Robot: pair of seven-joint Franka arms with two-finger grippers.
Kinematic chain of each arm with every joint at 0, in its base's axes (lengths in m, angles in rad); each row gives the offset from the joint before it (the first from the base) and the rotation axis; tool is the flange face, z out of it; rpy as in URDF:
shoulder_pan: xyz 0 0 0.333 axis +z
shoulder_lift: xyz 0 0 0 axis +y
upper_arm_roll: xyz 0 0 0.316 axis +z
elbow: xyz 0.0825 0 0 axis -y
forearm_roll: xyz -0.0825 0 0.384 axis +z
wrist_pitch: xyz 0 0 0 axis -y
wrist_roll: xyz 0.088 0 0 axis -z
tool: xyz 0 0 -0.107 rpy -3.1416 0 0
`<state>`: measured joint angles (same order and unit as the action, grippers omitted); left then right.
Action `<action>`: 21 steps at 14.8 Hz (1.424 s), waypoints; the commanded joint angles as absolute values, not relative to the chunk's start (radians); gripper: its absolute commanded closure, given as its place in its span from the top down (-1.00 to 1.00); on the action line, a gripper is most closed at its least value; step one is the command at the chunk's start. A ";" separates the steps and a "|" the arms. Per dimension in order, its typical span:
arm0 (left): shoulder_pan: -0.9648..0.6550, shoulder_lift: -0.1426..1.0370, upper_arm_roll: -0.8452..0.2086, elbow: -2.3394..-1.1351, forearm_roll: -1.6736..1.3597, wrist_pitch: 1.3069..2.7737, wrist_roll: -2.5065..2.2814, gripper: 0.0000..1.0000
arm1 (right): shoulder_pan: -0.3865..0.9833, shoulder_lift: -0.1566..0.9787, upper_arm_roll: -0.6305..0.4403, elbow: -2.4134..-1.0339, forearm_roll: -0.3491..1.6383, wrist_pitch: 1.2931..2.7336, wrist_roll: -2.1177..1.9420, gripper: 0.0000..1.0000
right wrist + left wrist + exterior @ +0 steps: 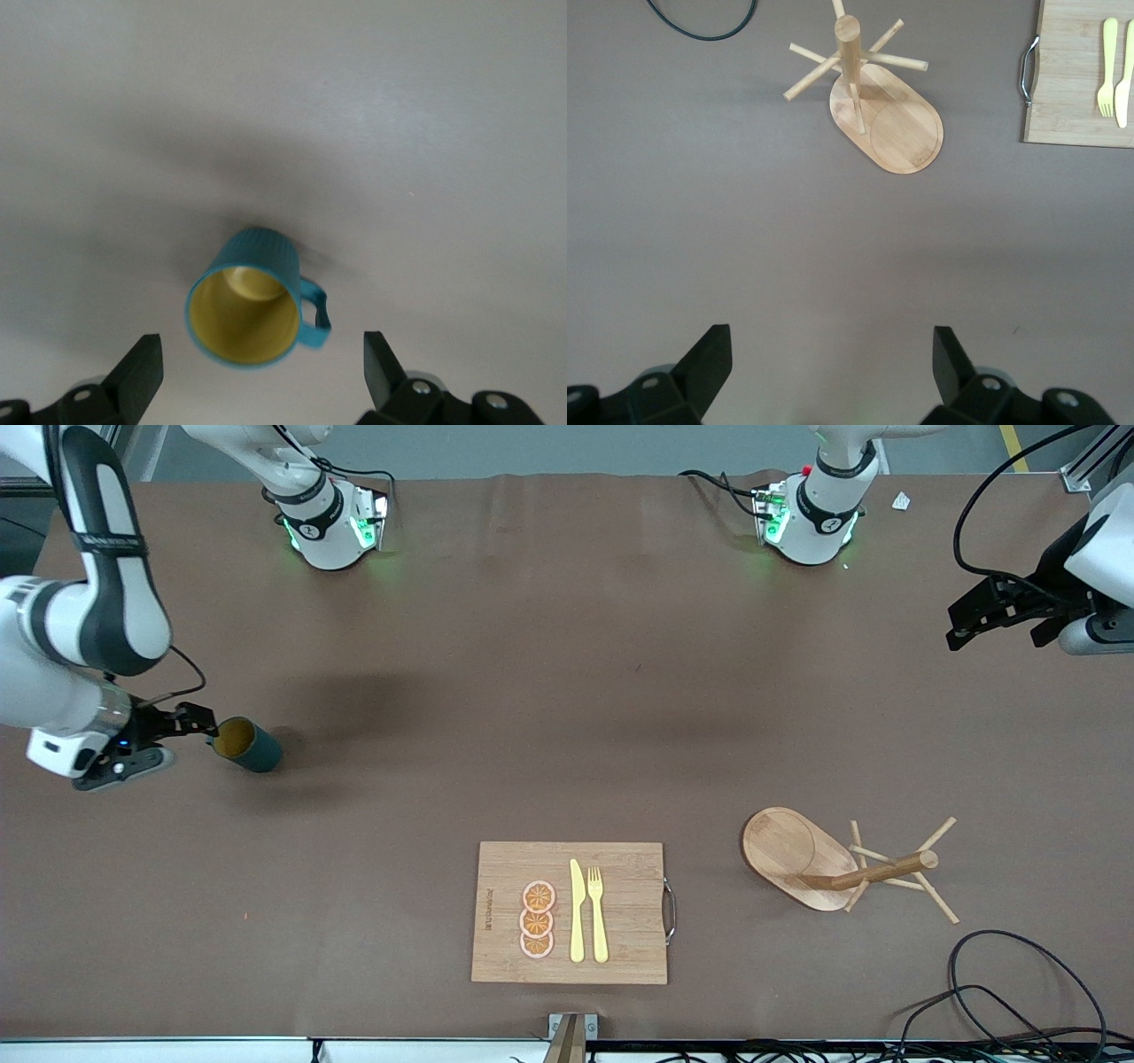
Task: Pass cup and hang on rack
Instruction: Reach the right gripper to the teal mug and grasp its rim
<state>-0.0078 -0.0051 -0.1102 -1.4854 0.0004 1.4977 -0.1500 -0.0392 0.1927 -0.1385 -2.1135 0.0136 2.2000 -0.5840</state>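
The dark teal cup (252,748) stands upright on the table toward the right arm's end, its yellow inside (244,314) facing up and its handle (314,314) to one side. My right gripper (205,724) hangs above it, open (261,367), the cup's rim well below the fingertips and touched by neither. The wooden rack (788,849) stands on its oval base toward the left arm's end, pegs spreading from its post (849,49). My left gripper (961,624) waits open in the air over the table's left-arm end, with nothing between its fingers (833,354).
A wooden cutting board (620,957) with a metal handle lies near the front edge, carrying a yellow knife (577,912), a yellow fork (598,917) and three orange slices (537,919). Black cables (1001,992) coil at the front corner by the rack.
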 commanded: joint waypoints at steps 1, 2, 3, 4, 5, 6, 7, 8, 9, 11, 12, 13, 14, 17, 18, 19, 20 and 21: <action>-0.002 0.002 -0.109 -1.470 -0.023 1.499 -0.132 1.00 | -0.064 0.230 -0.130 -2.215 0.014 2.359 -0.664 1.00; -0.002 0.002 -0.109 -1.470 -0.023 1.499 -0.132 1.00 | -0.077 0.257 -0.129 -2.226 0.014 2.405 -0.707 1.00; 0.003 0.002 -0.109 -1.470 -0.023 1.499 -0.130 1.00 | -0.093 0.280 -0.129 -2.230 0.014 2.436 -0.739 1.00; 0.005 0.002 -0.109 -1.470 -0.023 1.499 -0.130 1.00 | -0.104 0.300 -0.127 -2.230 0.014 2.447 -0.756 0.92; 0.005 0.002 -0.109 -1.470 -0.023 1.499 -0.129 1.00 | -0.109 0.311 -0.127 -2.230 0.015 2.453 -0.756 0.56; 0.005 0.002 -0.109 -1.470 -0.023 1.499 -0.129 1.00 | -0.107 0.313 -0.127 -2.230 0.018 2.456 -0.758 0.07; 0.005 0.002 -0.109 -1.470 -0.023 1.499 -0.129 1.00 | -0.106 0.314 -0.127 -2.230 0.018 2.450 -0.758 -0.43; 0.005 0.002 -0.109 -1.470 -0.023 1.499 -0.129 1.00 | -0.104 0.316 -0.129 -2.230 0.018 2.447 -0.758 -0.75; 0.005 0.002 -0.109 -1.470 -0.023 1.499 -0.129 1.00 | -0.101 0.316 -0.127 -2.229 0.018 2.444 -0.756 -0.96; 0.005 0.002 -0.109 -1.470 -0.023 1.499 -0.129 1.00 | -0.101 0.314 -0.126 -2.220 0.018 2.435 -0.753 -0.99; 0.005 0.002 -0.109 -1.470 -0.023 1.499 -0.129 1.00 | -0.100 0.311 -0.124 -2.214 0.020 2.418 -0.752 -0.99; 0.005 0.002 -0.109 -1.470 -0.023 1.499 -0.129 1.00 | -0.092 0.305 -0.121 -2.195 0.021 2.392 -0.744 -0.99; 0.005 0.002 -0.109 -1.470 -0.023 1.499 -0.129 1.00 | -0.081 0.299 -0.120 -2.168 0.029 2.344 -0.739 -1.00; 0.005 0.002 -0.109 -1.470 -0.025 1.499 -0.129 1.00 | -0.029 0.284 -0.120 -2.080 0.139 2.191 -0.715 -0.99; 0.005 0.002 -0.109 -1.470 -0.025 1.499 -0.129 1.00 | -0.005 0.267 -0.118 -2.074 0.140 2.171 -0.662 -0.99; 0.005 0.002 -0.109 -1.470 -0.025 1.499 -0.129 1.00 | 0.038 0.243 -0.118 -2.074 0.140 2.148 -0.576 -0.99; 0.005 0.002 -0.109 -1.470 -0.023 1.499 -0.129 1.00 | 0.088 0.220 -0.118 -2.075 0.140 2.128 -0.487 -1.00; 0.005 0.002 -0.109 -1.470 -0.025 1.499 -0.129 1.00 | 0.136 0.203 -0.118 -2.075 0.140 2.106 -0.401 -1.00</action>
